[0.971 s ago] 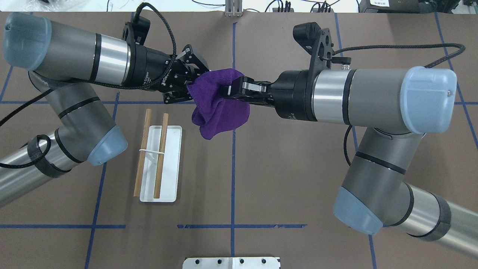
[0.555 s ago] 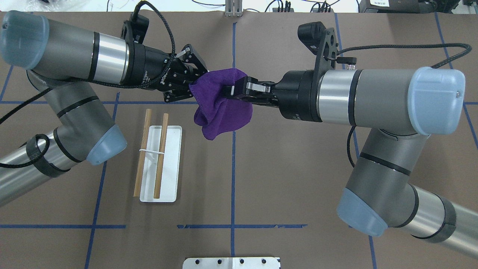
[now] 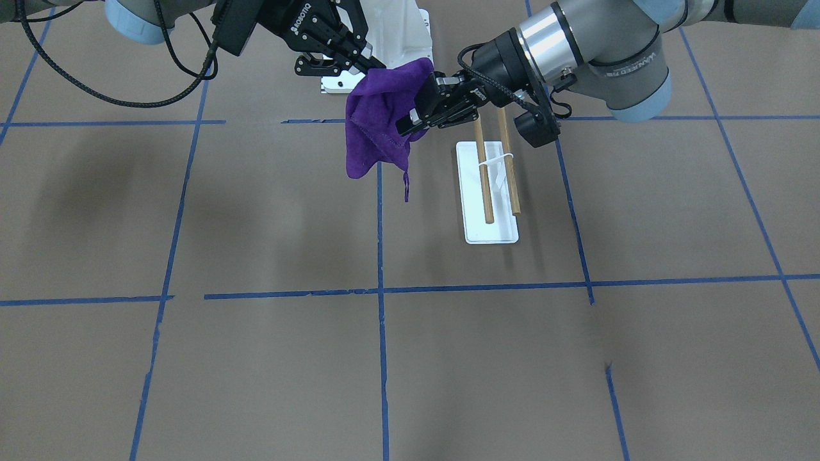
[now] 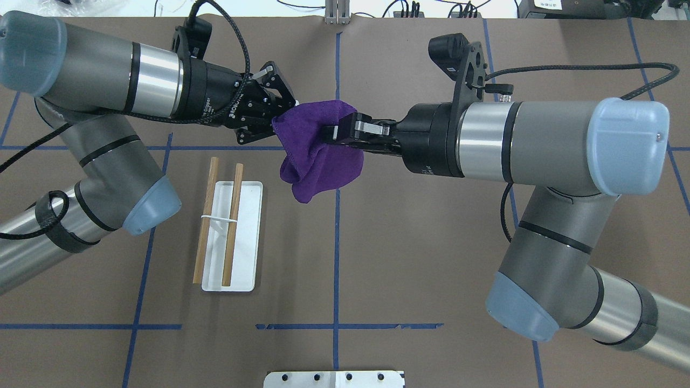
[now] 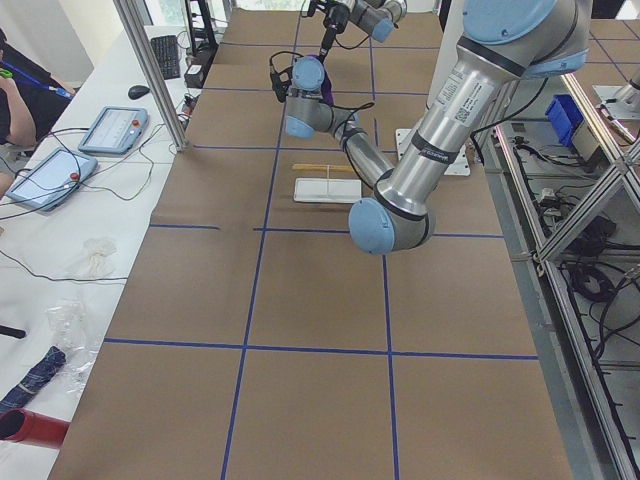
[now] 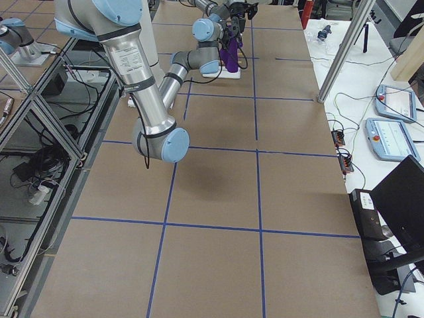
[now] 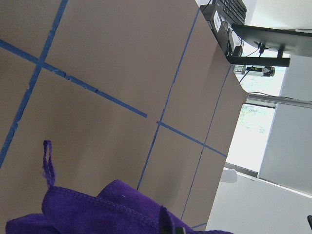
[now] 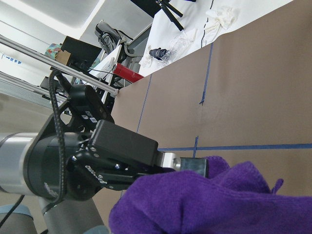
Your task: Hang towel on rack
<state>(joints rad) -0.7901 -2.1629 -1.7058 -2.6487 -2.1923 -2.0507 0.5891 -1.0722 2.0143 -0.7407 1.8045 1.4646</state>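
The purple towel [image 4: 318,156] hangs in the air between my two grippers, above the table's centre line. My right gripper [image 4: 334,130] is shut on its upper right part. My left gripper [image 4: 280,116] reaches in from the left and its fingers are closed on the towel's left edge. In the front-facing view the towel [image 3: 378,121] droops with its thin loop [image 3: 405,189] dangling below. The rack [image 4: 233,226], two wooden dowels on a white base [image 4: 245,269], stands on the table nearer me and left of the towel, untouched. It also shows in the front-facing view [image 3: 490,186].
A large white bolted pedestal [image 4: 334,379] sits at the table's near edge. Blue tape lines cross the brown table. Operators' desks with tablets [image 5: 105,130] lie beyond the far edge.
My left gripper has shifted slightly up and back, and its fingers have drawn closer together on the towel's edge. The right arm moved a little to the right. The rack has not moved.
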